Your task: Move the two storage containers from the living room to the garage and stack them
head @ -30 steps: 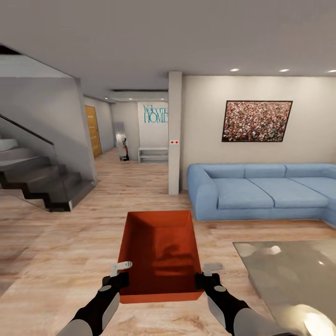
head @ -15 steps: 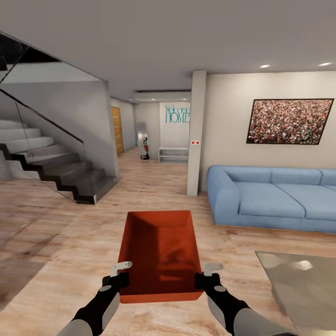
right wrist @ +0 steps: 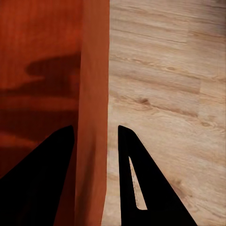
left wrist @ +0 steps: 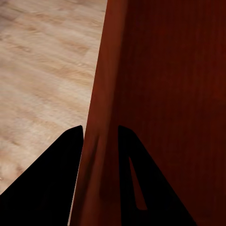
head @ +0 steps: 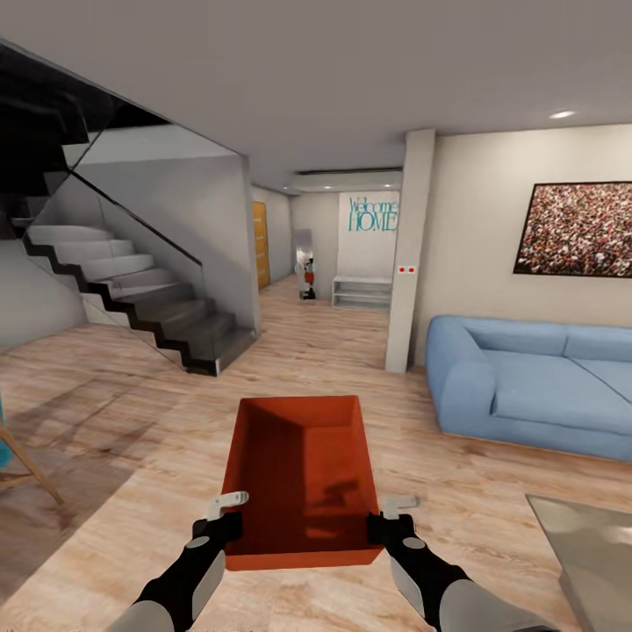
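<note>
One orange-red open-topped storage container (head: 301, 478) hangs in front of me above the light wood plank floor (head: 132, 439) of the living room. My left gripper (head: 226, 524) is shut on its left wall (left wrist: 101, 141), one black finger on each side of the wall. On the opposite side my right gripper (head: 383, 525) is shut on the right wall (right wrist: 94, 141) in the same way. The container is empty and level. The second storage container is out of view.
A dark staircase with a glass side (head: 149, 298) rises at the left. Ahead, a hallway (head: 316, 307) runs past a white pillar (head: 409, 250) toward a wooden door (head: 260, 244). The blue sofa (head: 535, 382) stands at the right, with a low grey table (head: 597, 553) before it. A wooden-legged object (head: 22, 461) is at far left.
The whole view has swung left: the sofa, picture and pillar slid right, more of the staircase appeared. The container and both grippers keep the same place in the picture.
</note>
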`<state>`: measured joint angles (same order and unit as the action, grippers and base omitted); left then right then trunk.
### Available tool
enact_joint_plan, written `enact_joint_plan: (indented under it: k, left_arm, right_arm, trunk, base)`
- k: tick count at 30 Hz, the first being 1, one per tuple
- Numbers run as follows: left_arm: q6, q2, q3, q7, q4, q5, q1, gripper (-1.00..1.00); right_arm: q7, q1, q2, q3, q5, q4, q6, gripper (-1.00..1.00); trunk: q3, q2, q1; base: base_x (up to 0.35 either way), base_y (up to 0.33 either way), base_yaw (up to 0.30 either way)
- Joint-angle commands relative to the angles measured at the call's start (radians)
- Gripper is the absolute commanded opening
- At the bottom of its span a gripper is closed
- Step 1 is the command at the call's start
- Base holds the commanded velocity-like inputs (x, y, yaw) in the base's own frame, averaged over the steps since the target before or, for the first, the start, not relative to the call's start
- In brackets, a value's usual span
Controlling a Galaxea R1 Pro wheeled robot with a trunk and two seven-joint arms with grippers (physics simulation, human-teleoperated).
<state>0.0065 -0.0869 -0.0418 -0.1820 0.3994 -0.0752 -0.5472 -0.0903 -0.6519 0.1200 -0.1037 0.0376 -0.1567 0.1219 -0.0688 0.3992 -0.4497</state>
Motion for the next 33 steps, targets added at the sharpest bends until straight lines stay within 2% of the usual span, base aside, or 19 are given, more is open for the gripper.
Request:
enact_joint_plan:
  k: [1,8,33]
  left_arm:
    - [0.001,-0.001,-0.010,-0.005,0.021,0.006,0.000,-1.00]
    - [0.001,0.001,-0.010,-0.005,0.020,0.006,0.000,-1.00]
    - [0.002,0.001,-0.010,-0.002,0.009,0.006,0.000,-1.00]
  right_arm:
    - [-0.006,0.000,-0.001,-0.001,0.009,0.005,0.004,-1.00]
    - [-0.007,0.000,-0.001,-0.001,0.010,0.005,0.004,-1.00]
    - [-0.008,0.000,-0.002,-0.001,0.011,0.005,0.004,-1.00]
  trunk:
    - [0.000,0.001,0.000]
    - [0.000,0.001,0.000]
    - [0.000,0.001,0.000]
  base:
    - [0.000,0.000,0.100]
    - [0.167,0.000,0.022]
    - [0.318,0.000,0.000]
